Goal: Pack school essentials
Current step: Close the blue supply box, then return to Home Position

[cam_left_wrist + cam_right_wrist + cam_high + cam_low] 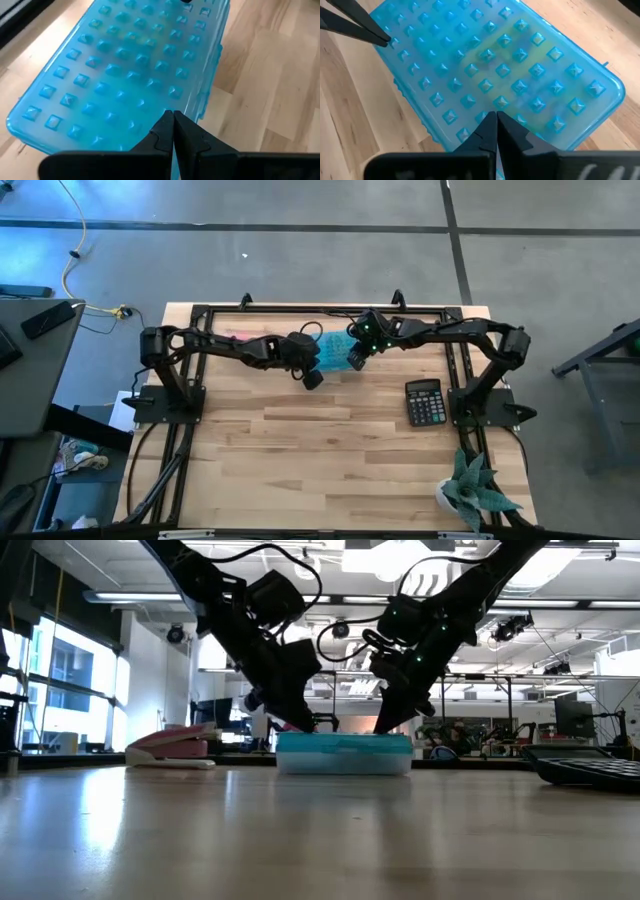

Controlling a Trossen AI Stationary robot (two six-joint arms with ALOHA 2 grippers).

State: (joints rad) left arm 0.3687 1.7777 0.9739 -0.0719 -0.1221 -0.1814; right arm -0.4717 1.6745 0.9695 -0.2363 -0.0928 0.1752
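Overhead and low: calculator point(424, 401) beside case point(335, 350).

My left gripper point(173, 120) and right gripper point(496, 120), both pinched shut, crowd the closed blue case point(335, 350) from either end, leaving little room between them. The calculator point(424, 401) blocks my right side, the plant point(472, 488) the near right corner. The table's point(300, 460) near half lies open.
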